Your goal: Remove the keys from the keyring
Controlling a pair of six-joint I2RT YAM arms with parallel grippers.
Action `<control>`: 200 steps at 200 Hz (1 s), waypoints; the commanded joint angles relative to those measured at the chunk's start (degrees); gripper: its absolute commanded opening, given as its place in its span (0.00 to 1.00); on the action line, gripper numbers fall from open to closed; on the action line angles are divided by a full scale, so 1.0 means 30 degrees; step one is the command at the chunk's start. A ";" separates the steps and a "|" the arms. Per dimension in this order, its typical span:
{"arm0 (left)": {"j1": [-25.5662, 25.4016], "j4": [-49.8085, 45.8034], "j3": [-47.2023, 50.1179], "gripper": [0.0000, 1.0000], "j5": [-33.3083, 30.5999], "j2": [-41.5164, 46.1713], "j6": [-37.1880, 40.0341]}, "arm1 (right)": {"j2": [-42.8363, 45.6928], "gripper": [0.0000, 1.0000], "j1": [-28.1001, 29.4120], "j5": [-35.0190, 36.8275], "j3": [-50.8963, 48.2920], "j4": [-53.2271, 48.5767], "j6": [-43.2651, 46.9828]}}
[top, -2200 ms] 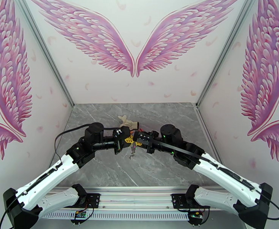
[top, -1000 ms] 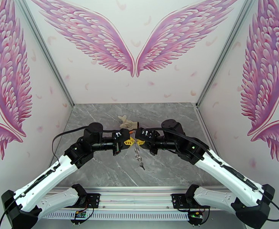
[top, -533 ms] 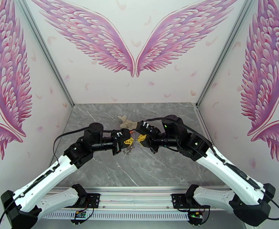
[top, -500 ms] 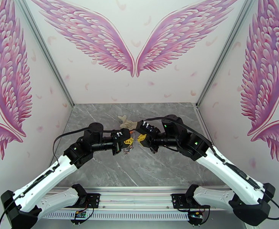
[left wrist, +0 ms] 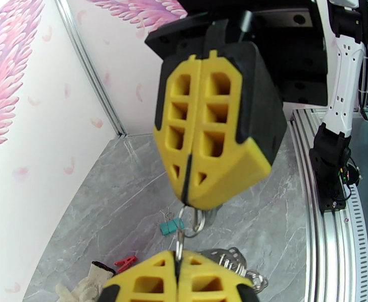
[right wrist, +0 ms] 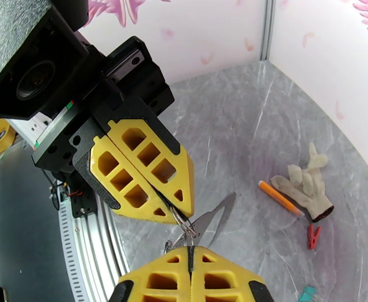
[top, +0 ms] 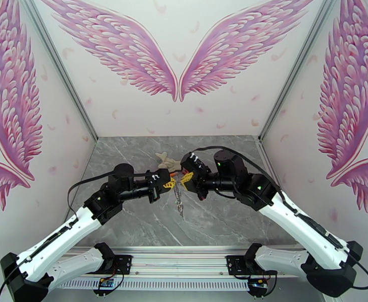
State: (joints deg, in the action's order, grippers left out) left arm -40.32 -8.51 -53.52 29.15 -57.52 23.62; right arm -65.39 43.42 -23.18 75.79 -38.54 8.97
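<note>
Both grippers meet tip to tip above the middle of the table. My left gripper [top: 170,185] [left wrist: 178,258] and my right gripper [top: 185,179] [right wrist: 189,250] are each shut on the same small silver ring [left wrist: 191,220] [right wrist: 186,227]. The keys [top: 179,203] hang from it as a short silver strand below the fingertips. In the left wrist view they bunch beside my own fingers [left wrist: 233,260]. One flat key blade [right wrist: 219,217] sticks out in the right wrist view. The dark oval keyring is hidden.
A pale glove [top: 168,160] [right wrist: 307,184] lies on the grey marble table [top: 219,222] behind the grippers. An orange pen [right wrist: 279,198], a red clip [right wrist: 312,236] [left wrist: 126,261] and a teal clip [left wrist: 171,226] lie near it. Winged walls close three sides.
Both grippers stay shut and have shifted slightly toward the back. The key strand, bunched up by the left gripper half a second ago, now hangs straight down again.
</note>
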 commanded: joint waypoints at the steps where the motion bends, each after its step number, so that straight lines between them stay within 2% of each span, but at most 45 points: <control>1: 0.0050 0.1734 0.0356 0.00 -0.0282 0.0299 0.0231 | 0.0570 0.00 -0.0032 -0.0889 -0.0230 0.0826 0.0027; 24: -0.0058 0.1938 0.0359 0.00 -0.1182 0.0142 0.0597 | 0.0847 0.00 0.0167 -0.1202 -0.0362 0.1336 0.0267; 56: -0.0415 0.4218 0.1330 0.00 -0.2486 0.0425 0.0912 | 0.1093 0.00 0.0588 -0.1301 -0.0650 0.1771 0.1458; 121: -0.0560 0.6403 0.2216 0.00 -0.3749 0.0728 0.1709 | 0.1664 0.00 0.0645 0.1061 -0.1473 0.2695 0.2610; 156: -0.0716 0.5436 0.1563 0.00 -0.4257 0.0226 0.1978 | 0.1316 0.00 0.0706 0.0337 -0.0901 0.2985 0.2611; 184: -0.0931 0.3579 0.0437 0.00 -0.4929 -0.0367 0.1717 | 0.0604 0.00 0.0729 0.1804 -0.0533 0.2822 0.2552; 200: -0.0973 0.2997 0.0303 0.00 -0.4773 -0.0501 0.1664 | 0.0367 0.00 0.0710 0.1732 -0.0334 0.2828 0.2413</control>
State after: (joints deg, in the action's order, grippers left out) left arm -43.24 4.67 -49.67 19.05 -58.02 28.73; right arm -63.24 44.53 -17.67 72.42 -29.78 16.36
